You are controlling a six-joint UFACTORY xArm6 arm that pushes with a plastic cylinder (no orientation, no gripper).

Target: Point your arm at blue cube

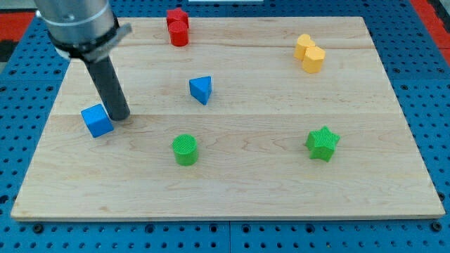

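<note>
A blue cube sits on the wooden board at the view's left. My tip rests on the board just to the right of the cube, touching or nearly touching its right side. The dark rod rises from the tip up to the grey arm body at the view's top left.
A blue triangular block lies right of my tip. A red block pair sits at the top. A yellow block pair is at the top right. A green cylinder and a green star lie lower down.
</note>
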